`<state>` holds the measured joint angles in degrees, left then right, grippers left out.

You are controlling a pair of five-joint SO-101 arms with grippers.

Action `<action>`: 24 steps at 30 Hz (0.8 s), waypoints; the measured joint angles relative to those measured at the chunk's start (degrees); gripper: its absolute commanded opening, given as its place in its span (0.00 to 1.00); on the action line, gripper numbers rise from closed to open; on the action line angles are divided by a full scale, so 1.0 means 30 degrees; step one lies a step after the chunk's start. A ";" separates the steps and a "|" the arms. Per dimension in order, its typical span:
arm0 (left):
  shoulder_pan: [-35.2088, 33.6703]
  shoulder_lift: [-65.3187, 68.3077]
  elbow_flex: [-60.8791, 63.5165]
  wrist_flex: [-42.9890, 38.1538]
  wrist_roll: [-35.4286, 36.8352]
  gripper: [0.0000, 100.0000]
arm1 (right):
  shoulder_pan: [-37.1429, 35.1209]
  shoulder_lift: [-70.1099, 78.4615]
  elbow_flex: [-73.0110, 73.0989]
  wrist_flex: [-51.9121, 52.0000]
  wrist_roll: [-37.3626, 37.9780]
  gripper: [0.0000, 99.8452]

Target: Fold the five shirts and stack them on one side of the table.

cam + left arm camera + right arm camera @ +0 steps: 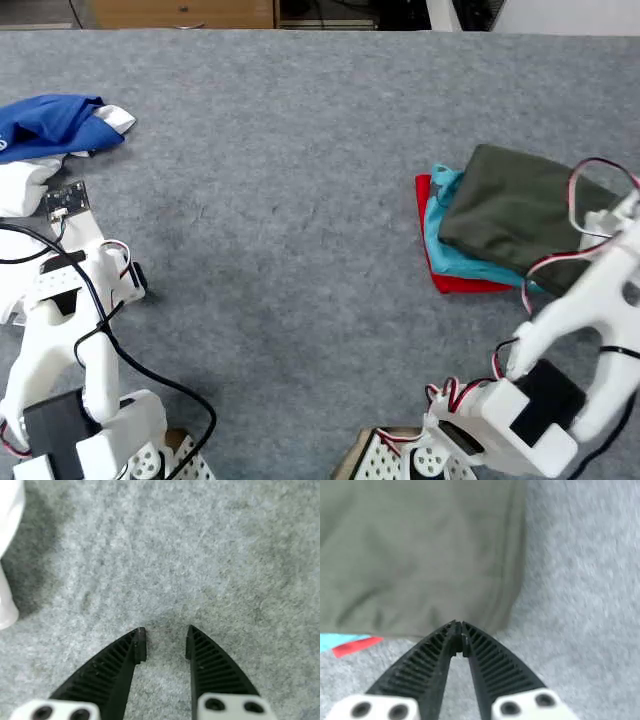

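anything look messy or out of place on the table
The stack on the right is askew: the olive shirt lies rotated on the teal shirt and red shirt, so edges don't line up. At the far left, a blue shirt lies crumpled and unfolded beside a white cloth.

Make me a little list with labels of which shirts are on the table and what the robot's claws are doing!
Stack: green shirt on teal shirt on red shirt, folded
Loose: blue shirt, crumpled, left side
Left gripper: open, above bare table
Right gripper: shut, at the green shirt's edge
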<state>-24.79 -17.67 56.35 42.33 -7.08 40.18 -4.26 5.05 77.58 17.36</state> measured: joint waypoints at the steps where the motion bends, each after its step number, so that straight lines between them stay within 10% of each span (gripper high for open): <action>1: 0.0000 0.0000 0.0000 0.0000 0.0000 0.15 | -0.0205 0.0000 0.0469 -0.0557 0.0000 0.00; 13: 0.0000 0.0000 0.0000 0.0000 0.0000 0.14 | -0.0498 0.3575 0.5275 -0.5773 -0.0293 0.00; 24: 0.0000 0.1026 -0.0762 0.0791 0.0029 0.14 | -0.1231 0.1114 0.3106 -0.2022 -0.0293 0.00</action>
<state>-24.79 -14.59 54.07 44.70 -6.99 36.48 -0.92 14.37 71.52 16.48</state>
